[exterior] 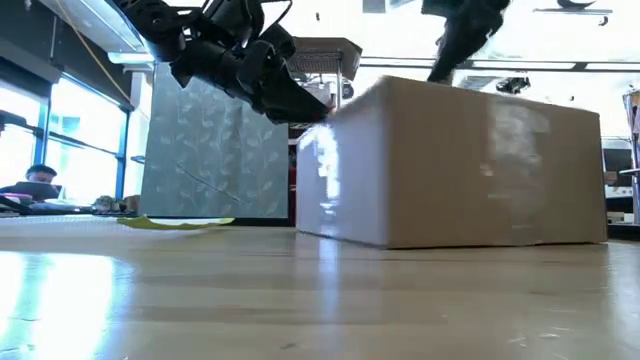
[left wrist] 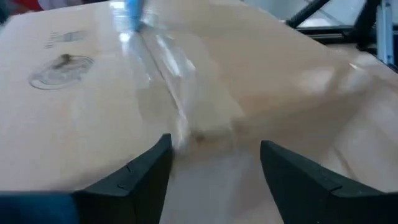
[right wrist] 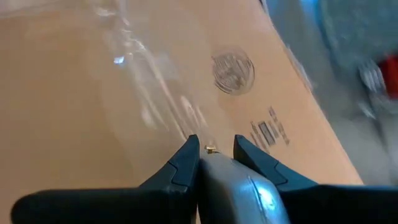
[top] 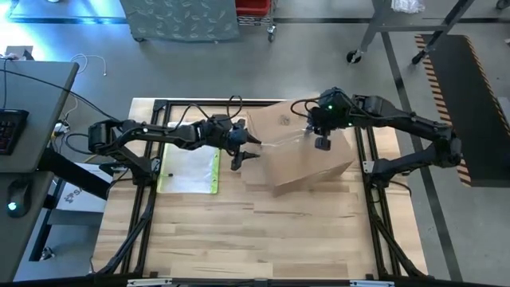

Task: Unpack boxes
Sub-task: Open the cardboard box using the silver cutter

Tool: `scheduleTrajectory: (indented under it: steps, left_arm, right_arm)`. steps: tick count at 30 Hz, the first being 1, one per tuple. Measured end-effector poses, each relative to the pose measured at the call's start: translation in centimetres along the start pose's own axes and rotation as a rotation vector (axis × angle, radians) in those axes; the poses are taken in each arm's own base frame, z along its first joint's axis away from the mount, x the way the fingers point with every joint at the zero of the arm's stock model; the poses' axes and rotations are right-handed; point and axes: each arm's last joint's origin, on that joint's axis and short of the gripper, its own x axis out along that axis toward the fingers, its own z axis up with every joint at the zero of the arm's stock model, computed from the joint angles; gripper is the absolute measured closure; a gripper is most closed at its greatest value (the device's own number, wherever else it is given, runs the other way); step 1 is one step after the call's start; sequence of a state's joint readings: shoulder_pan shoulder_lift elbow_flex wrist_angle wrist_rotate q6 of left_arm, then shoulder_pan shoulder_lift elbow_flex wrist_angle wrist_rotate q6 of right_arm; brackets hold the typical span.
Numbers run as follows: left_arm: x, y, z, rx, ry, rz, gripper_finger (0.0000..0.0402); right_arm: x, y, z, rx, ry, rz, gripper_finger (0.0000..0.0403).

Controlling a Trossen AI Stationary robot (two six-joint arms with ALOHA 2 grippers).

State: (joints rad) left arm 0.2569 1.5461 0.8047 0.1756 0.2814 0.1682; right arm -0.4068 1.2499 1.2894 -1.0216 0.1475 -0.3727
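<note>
Counter (top: 263,239): pale wooden surface, bare along its near part in the high view.
Clear sleeve (top: 190,171): flat, with a yellow edge, lying on the counter on the left side, just beside the left arm.
Carton (top: 301,151): plain brown corrugated box standing on the counter right of centre, flaps closed; a clear tape strip (right wrist: 149,81) runs along its top seam, and a round printed symbol (right wrist: 233,71) marks the top panel.
Left end effector (top: 249,150): at the carton's left edge, level with its top; its fingers (left wrist: 134,180) stand wide apart, one on either side of the taped seam, with nothing gripped between them.
Right end effector (top: 321,142): over the carton's top panel, pointing down at it; its fingers (right wrist: 180,168) are narrowly parted around a silvery tool (right wrist: 233,190), whose tip meets the tape line.
Clear film (top: 279,142): a thin glossy strand stretching across the carton top between the two end effectors.
Background: a patterned grey panel (exterior: 215,150) stands beyond the counter, and a person (exterior: 38,178) sits at the far left of the room.
</note>
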Motion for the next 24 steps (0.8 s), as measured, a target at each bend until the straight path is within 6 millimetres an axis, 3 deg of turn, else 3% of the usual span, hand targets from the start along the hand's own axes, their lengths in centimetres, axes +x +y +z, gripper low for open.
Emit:
scheduleTrajectory:
  steps: [2,4,7,10,13,15,19,21,24]
  left_arm:
    - [0.0,-0.4,-2.4,-0.041,0.168,-0.029,0.0182]
    - [-0.1,-0.6,-3.0,-0.025,0.245,-0.022,0.0185]
    - [-2.7,-0.7,-0.5,-0.029,0.209,0.079,0.0189]
    - [-4.1,-1.3,0.2,-0.031,0.204,0.113,0.0194]
    - [-6.3,-1.9,4.5,0.018,-0.070,0.173,0.0202]
    - [-7.2,-2.1,6.3,0.029,-0.205,0.218,0.0206]
    - [-6.8,-2.2,7.3,-0.010,-0.287,0.237,0.0211]
    - [-7.2,-2.5,8.8,-0.021,-0.378,0.247,0.0213]
    - [-6.2,-2.8,8.5,-0.067,-0.334,0.259,0.0214]
  right_arm:
    - [0.1,-0.3,-1.1,-0.004,0.109,-0.058,0.0345]
    - [0.2,-0.4,-1.2,0.006,0.112,-0.056,0.0345]
    - [0.3,-0.2,-0.9,0.020,0.066,0.007,0.0345]
    - [0.4,0.5,0.0,0.023,-0.011,0.075,0.0345]
    - [0.9,1.2,1.1,0.016,-0.086,0.147,0.0345]
    - [1.4,1.9,2.2,0.029,-0.153,0.220,0.0345]
    - [2.8,2.8,4.5,0.157,-0.266,0.274,0.0345]
    - [3.4,3.4,5.5,0.140,-0.319,0.287,0.0345]
    - [3.5,3.8,6.1,0.093,-0.359,0.289,0.0345]
